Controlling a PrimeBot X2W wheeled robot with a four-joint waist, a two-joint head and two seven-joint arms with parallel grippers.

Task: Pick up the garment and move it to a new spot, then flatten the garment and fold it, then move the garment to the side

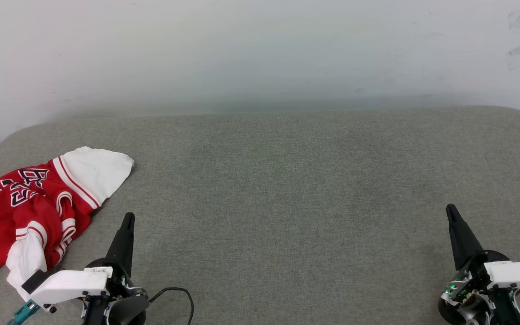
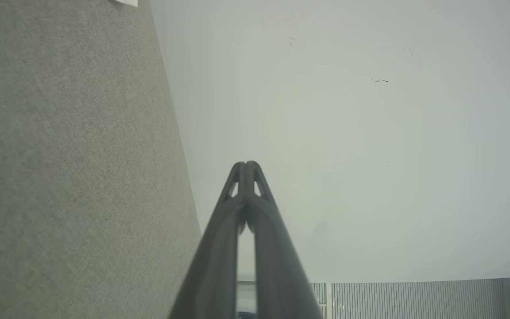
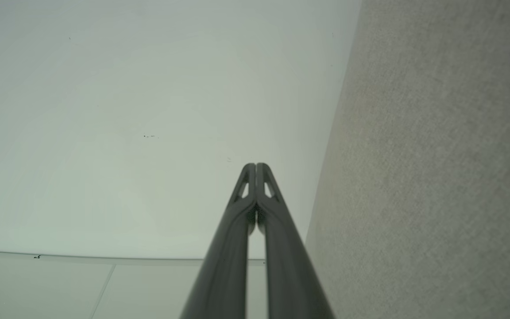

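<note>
On the grey woven cushion [image 1: 287, 189], the crumpled red-and-white jersey garment [image 1: 30, 212] at nine o'clock awaits pickup, so the left gripper [image 1: 128, 217] and right gripper [image 1: 450, 209], both pinched together, should open.

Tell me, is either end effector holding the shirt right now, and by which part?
Nothing is held. The left end effector and the right end effector are both shut on nothing; the shirt lies crumpled on the grey surface.
</note>
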